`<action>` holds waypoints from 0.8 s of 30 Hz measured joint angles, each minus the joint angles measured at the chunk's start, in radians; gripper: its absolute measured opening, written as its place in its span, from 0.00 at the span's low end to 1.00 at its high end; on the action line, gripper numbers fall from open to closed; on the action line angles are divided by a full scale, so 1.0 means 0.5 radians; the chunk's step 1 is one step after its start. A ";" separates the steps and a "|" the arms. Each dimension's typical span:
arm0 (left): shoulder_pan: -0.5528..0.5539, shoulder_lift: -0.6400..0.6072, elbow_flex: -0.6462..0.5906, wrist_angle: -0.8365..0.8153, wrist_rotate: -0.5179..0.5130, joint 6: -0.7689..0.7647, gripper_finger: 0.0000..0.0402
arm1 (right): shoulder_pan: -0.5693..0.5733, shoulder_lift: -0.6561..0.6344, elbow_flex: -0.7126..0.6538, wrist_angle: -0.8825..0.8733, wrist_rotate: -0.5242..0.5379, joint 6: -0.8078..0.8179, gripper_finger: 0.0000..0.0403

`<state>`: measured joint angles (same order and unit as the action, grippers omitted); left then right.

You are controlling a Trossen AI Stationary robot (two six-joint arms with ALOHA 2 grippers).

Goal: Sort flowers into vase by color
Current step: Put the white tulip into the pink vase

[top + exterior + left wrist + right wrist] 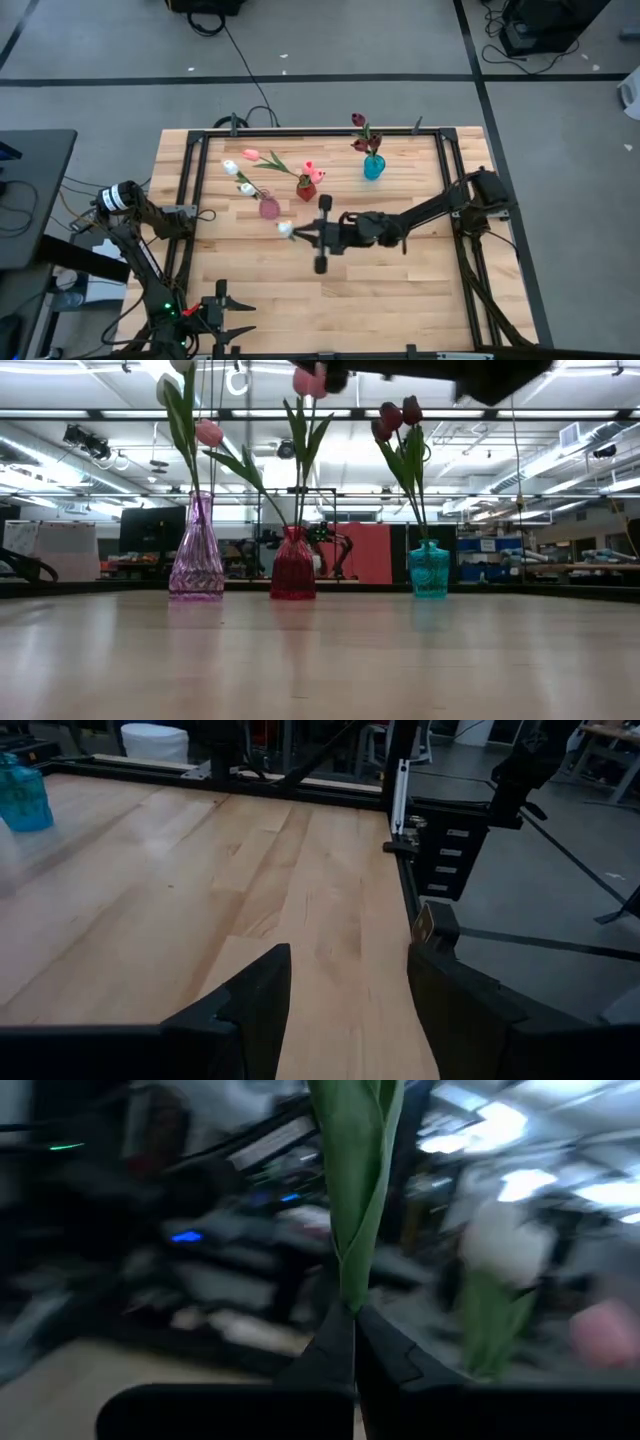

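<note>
Three vases stand in a row at the table's far middle. The pink vase (270, 208) holds white flowers, the red vase (306, 190) pink ones, and the teal vase (373, 167) maroon ones. My right gripper (302, 233) hovers just in front of the pink and red vases, shut on a white flower (285, 228). In the low view only the right arm (430, 372) shows, at the top edge. My left gripper (350, 1010) stands open over the table's near left part, with nothing between its fingers. My right gripper pinches the white flower's green stem, wrapped in a leaf (350, 1295), between its two fingertips. The fingers come about level from the table's right. The flower is lifted clear of the table and rises upward from the fingertips. Its head is outside the wrist view.
A black frame rail (300, 132) runs round the wooden table top. Bare wood (380, 290) lies in front of the vases. Tall stems and leaves (300, 450) rise from the vases close to the right gripper.
</note>
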<state>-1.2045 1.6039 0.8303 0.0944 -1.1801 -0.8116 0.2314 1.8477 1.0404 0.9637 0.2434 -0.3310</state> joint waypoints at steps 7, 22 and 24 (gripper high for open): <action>0.000 0.000 0.000 0.022 0.001 0.000 0.51 | -0.063 0.264 0.514 0.042 0.193 -0.333 0.01; 0.000 0.000 0.000 0.032 0.007 0.000 0.51 | -0.368 0.427 0.796 -0.017 -0.007 -0.137 0.01; 0.000 0.000 0.000 0.031 0.007 -0.001 0.51 | -0.379 0.427 0.796 -0.036 -0.015 -0.118 0.01</action>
<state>-1.2045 1.6039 0.8303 0.1101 -1.1767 -0.8119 0.0421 2.0613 1.4384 0.9457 0.2358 -0.3899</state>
